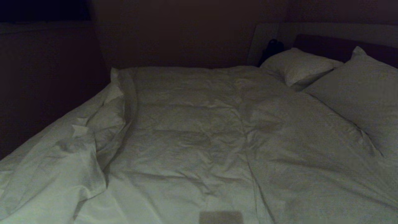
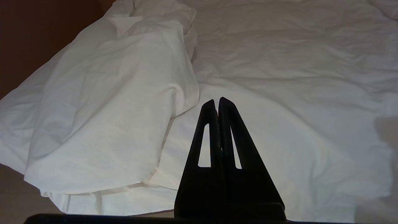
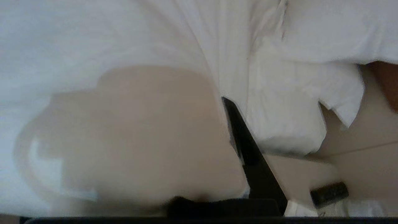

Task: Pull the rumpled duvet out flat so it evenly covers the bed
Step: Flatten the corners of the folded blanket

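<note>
The big white puffy cloth duvet [image 1: 192, 130] lies over the wide white bed [image 1: 314, 34], bunched at nine o'clock. Soft and light: grab that folded hem. Left claw [image 2: 216, 101] pressed together, empty; right claw [image 3: 231, 105] pinching duvet cloth.

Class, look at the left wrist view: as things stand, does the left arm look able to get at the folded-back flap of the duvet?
Probably yes. The left gripper hangs shut above the bed, with the duvet's folded-back flap just beside it and nothing between them; it would need to open first.
</note>
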You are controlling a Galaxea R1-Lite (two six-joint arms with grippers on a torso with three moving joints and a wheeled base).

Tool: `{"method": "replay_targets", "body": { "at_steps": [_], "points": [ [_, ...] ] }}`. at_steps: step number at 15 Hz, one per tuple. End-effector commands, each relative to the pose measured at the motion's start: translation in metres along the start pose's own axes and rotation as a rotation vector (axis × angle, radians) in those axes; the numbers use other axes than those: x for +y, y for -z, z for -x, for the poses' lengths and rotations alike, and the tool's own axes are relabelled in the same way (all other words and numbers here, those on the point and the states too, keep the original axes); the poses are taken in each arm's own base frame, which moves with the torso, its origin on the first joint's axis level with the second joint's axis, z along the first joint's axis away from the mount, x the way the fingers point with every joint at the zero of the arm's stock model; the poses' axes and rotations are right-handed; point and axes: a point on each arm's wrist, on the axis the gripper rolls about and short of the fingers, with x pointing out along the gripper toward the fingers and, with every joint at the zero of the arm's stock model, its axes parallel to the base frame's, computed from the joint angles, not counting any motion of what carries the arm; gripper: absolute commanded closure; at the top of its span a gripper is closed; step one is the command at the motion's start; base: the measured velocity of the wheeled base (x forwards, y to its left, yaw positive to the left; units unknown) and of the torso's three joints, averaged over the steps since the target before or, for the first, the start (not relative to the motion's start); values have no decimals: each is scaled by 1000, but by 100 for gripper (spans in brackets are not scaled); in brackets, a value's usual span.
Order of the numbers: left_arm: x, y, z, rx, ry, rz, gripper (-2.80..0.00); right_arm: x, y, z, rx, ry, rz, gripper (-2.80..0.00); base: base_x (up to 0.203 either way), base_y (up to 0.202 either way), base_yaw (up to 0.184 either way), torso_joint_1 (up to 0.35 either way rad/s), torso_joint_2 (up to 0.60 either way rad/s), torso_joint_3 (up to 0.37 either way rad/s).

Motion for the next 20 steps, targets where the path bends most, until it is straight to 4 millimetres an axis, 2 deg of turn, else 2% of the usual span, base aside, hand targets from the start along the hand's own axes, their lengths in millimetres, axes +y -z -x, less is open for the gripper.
{"method": "replay_targets", "body": {
  "at_steps": [1,7,10,12,14,15,18,19,20],
  "points": [
    [0,0,0,0,0,0,0,2,6,1,42,-15,24,-280,0,0,0,0,0,0],
    [0,0,0,0,0,0,0,1,3,1,32,-11,19,-280,0,0,0,0,0,0],
    [0,0,0,0,0,0,0,-4,-4,4,6,-2,1,-280,0,0,0,0,0,0],
    [0,0,0,0,0,0,0,-18,-28,13,-79,0,-92,-280,0,0,0,0,0,0],
    [0,0,0,0,0,0,0,-22,-36,15,-95,-23,-149,-280,0,0,0,0,0,0],
    [0,0,0,0,0,0,0,-27,-47,17,-99,-27,-189,-280,0,0,0,0,0,0],
    [0,0,0,0,0,0,0,-62,-109,35,-184,-26,-354,-280,0,0,0,0,0,0],
    [0,0,0,0,0,0,0,-68,-124,37,-173,-56,-375,-280,0,0,0,0,0,0],
    [0,0,0,0,0,0,0,-69,-130,35,-139,-90,-385,-280,0,0,0,0,0,0]
  ]
}}
